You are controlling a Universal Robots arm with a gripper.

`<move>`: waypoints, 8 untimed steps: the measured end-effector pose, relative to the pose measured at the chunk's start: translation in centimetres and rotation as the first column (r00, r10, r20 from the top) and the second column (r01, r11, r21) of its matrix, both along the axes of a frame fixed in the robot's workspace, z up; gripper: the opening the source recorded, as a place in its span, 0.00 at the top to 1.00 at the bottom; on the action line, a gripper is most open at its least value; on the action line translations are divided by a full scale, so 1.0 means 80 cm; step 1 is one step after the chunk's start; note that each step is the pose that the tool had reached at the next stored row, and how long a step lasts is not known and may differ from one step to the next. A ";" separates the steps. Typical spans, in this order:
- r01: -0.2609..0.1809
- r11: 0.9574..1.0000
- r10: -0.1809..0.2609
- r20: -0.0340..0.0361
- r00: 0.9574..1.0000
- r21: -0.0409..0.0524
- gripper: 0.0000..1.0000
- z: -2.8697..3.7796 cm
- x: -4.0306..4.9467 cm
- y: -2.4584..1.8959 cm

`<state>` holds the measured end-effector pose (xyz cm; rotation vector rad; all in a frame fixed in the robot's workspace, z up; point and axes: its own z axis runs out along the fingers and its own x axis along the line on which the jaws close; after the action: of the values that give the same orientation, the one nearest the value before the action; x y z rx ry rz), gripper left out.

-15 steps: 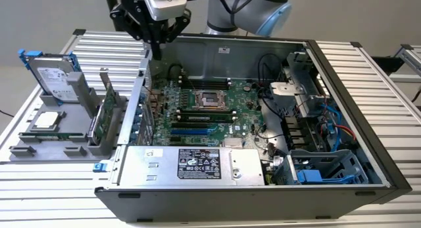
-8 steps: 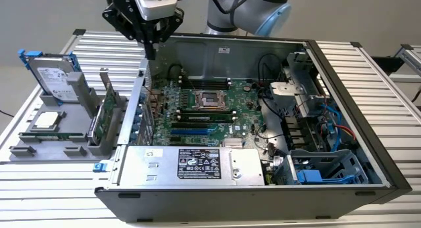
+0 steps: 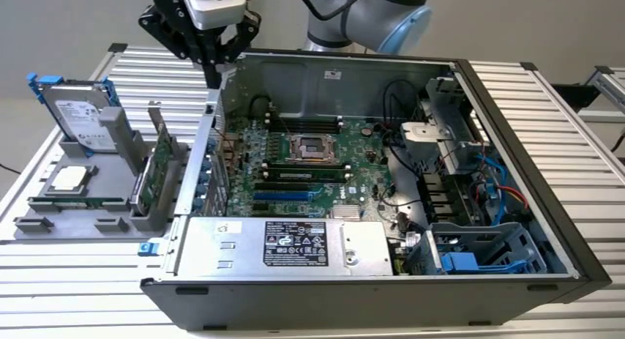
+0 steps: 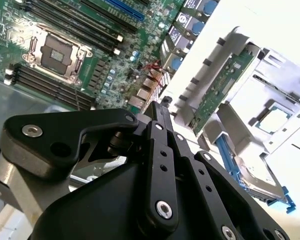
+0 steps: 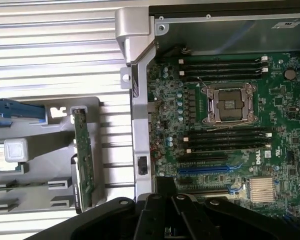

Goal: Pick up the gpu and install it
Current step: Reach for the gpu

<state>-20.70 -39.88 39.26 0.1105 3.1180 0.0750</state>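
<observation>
The gpu [image 3: 163, 165] stands upright in the gray holder [image 3: 54, 211], hand [image 3: 213, 77] apart.

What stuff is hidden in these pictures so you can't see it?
gpu: first wrist view, seen at a slant, one face hidden.
Hard drive: first wrist view, cut off by the picture's edge.
Motherboard: first wrist view, some slots behind the gripper.

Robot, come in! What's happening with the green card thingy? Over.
End effector shut, empty, above the open computer case's rear wall. Green circuit-board gpu upright in grey holder, untouched. Nothing blocking it from above.
</observation>
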 end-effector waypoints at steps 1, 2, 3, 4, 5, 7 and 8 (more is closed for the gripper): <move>0.000 1.000 0.000 0.000 1.000 0.000 1.00 0.0000 -0.002 0.0000; 0.000 1.000 0.000 0.000 1.000 0.000 1.00 0.0000 -0.004 0.0000; 0.000 1.000 0.000 0.000 1.000 0.000 1.00 0.0000 -0.006 0.0000; 0.000 1.000 0.000 0.000 1.000 0.000 1.00 0.0000 -0.008 0.0000; 0.000 1.000 0.000 0.000 1.000 0.000 1.00 0.0000 -0.010 0.0000; 0.000 1.000 0.000 0.000 1.000 0.000 1.00 0.0000 -0.014 0.0000; 0.000 1.000 0.000 0.000 1.000 0.000 1.00 0.0000 -0.015 0.0000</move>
<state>-21.94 -39.88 39.26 0.1104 3.1181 0.0749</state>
